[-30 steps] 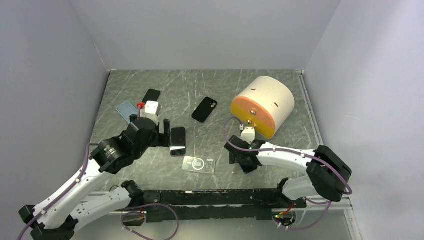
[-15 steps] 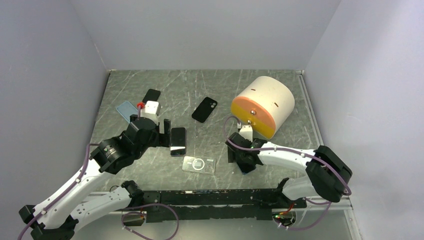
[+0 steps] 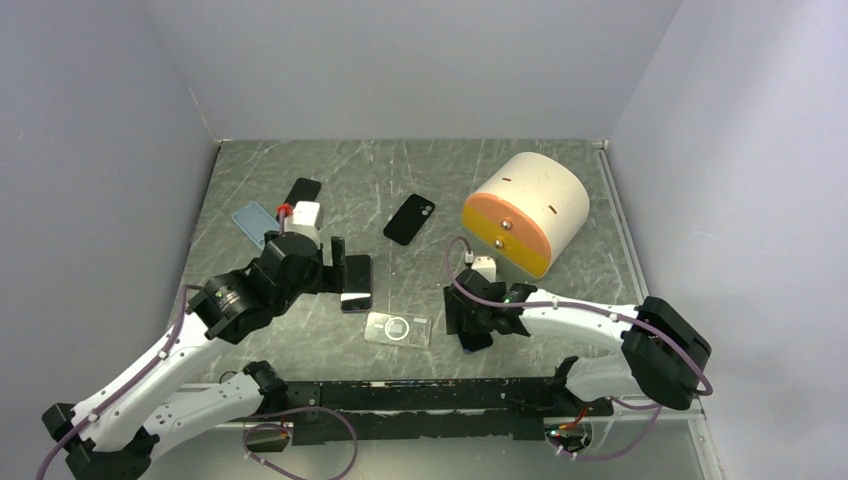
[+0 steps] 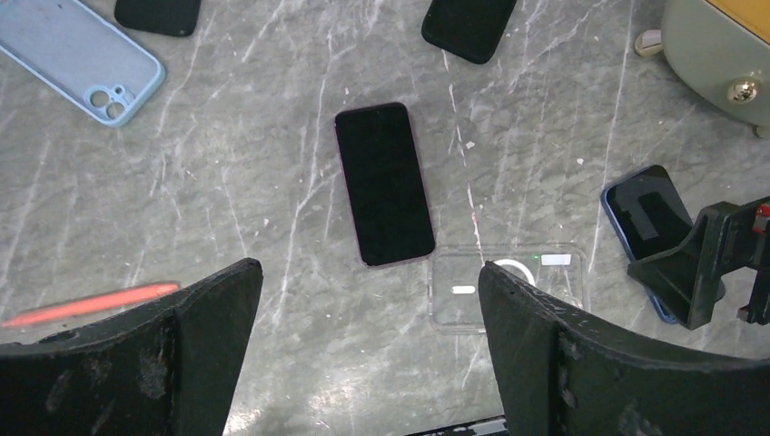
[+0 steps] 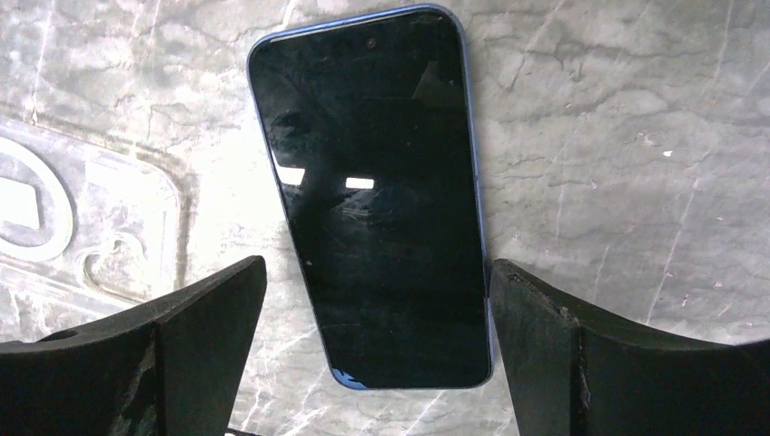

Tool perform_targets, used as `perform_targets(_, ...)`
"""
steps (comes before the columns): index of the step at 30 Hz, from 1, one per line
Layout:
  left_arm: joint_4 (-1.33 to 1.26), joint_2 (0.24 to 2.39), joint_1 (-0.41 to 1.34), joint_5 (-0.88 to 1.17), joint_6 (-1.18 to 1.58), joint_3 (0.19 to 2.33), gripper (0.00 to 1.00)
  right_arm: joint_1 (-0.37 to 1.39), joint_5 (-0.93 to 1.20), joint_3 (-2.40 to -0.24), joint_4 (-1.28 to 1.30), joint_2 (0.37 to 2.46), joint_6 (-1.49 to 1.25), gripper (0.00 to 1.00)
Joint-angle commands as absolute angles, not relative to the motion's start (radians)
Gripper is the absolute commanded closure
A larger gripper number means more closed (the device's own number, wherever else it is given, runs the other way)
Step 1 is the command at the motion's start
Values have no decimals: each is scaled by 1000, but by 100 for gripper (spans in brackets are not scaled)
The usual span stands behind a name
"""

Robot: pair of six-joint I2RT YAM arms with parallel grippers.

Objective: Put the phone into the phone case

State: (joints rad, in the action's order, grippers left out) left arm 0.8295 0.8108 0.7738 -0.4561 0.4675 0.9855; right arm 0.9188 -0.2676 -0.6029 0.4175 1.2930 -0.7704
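Shifted leftward, right gripper hovers spread over a blue-edged phone just right of the clear case; left gripper, likewise spread, overlooks a second, possibly purple-edged phone.

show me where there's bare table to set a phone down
Free: the far strip of table along the back wall, and the gap between the black phone and the cylinder. Crowded: near centre, where the dark-screened phone, clear case and blue phone lie close together.
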Motion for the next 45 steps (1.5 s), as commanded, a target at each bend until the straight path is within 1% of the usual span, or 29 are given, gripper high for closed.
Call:
perform_targets(1,850,857,776,-447,604,993,8,944,-291,-617,434,1260,-790,5)
perform_targets(5,897,934,741,-402,655,1015,9,947,-320,-606,449,1249,-760,9)
perform_targets(8,915,990,647,-304,670,1029,9,959,-316,-603,439,1257,-758,11)
perform_targets(12,903,1026,468,-120,694,997,11,988,-339,-624,460,1301,-799,10)
perform_targets(15,891,1019,409,-66,718,959,12,1014,-380,-649,484,1349,-823,8)
perform_targets(17,888,1014,405,-63,713,946,14,1024,-382,-656,480,1378,-819,9)
perform_targets(23,874,1042,403,8,658,938,15,1047,-372,-647,449,1390,-823,21)
perform_targets(29,830,1086,403,104,590,933,15,1049,-384,-648,442,1378,-828,30)
perform_targets(32,818,1123,404,204,534,955,17,1049,-394,-649,452,1368,-827,40)
perform_targets(35,802,1167,414,275,494,991,22,1050,-401,-632,456,1336,-836,49)
perform_targets(37,789,1201,434,284,473,1013,22,1051,-405,-609,454,1301,-845,53)
perform_targets(39,764,1235,454,335,442,1030,21,1051,-404,-584,446,1259,-851,55)
perform_targets(40,741,1248,459,366,431,1032,21,1052,-401,-573,442,1241,-852,56)
perform_targets(42,667,1253,475,416,413,1011,26,1051,-395,-561,442,1207,-851,58)
perform_targets(43,610,1245,492,436,388,990,31,1051,-394,-556,444,1192,-851,58)
perform_targets(44,564,1237,518,422,358,976,34,1051,-393,-551,446,1178,-853,59)
perform_targets(45,529,1235,546,383,322,970,34,1051,-389,-544,444,1158,-854,59)
